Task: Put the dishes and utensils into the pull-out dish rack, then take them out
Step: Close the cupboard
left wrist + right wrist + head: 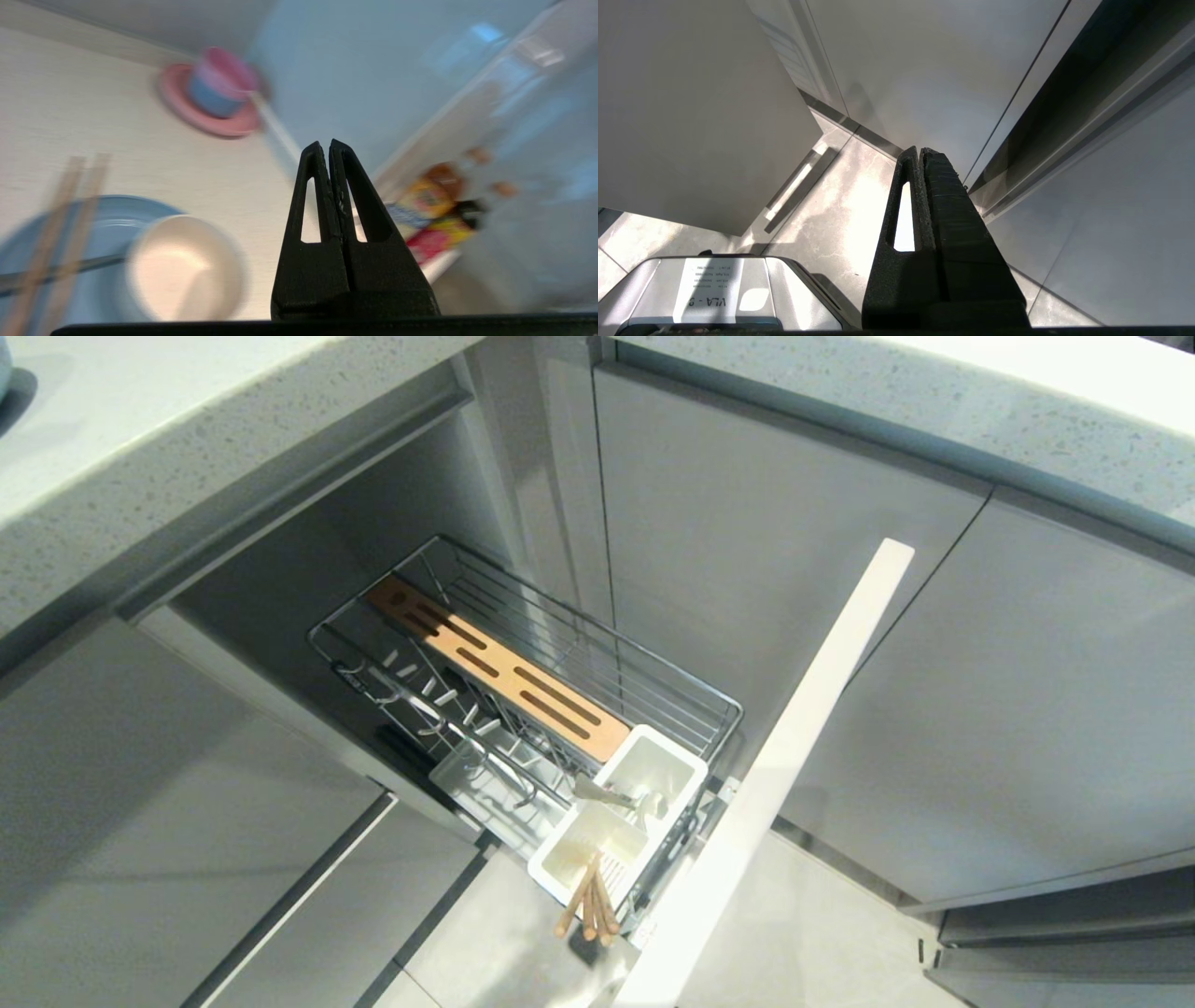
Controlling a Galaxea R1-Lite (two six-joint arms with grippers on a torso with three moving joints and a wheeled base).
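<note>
Standing pulled out from the cabinet, the dish rack [523, 681] fills the middle of the head view, its slotted wooden strip [499, 670] running from ten o'clock down to four o'clock and its pale front panel [775, 775] at three o'clock. At the rack's five o'clock end sits the white utensil caddy [621, 826]; wooden chopsticks [588, 901] lean out of its nearer compartment, and a silver utensil [611, 795] lies across the farther one. Neither arm shows there. In the left wrist view the left gripper [325, 149] hangs over a countertop with its fingers pressed together on nothing; at its eight o'clock a cream bowl [184, 268] rests on a light-blue plate [100, 219] with more chopsticks [65, 224] across it, and at eleven o'clock a pink-and-blue cup [219, 81] stands on a pink plate [205, 116]. The right gripper [920, 154] hangs parked over the floor, fingers together, empty.
</note>
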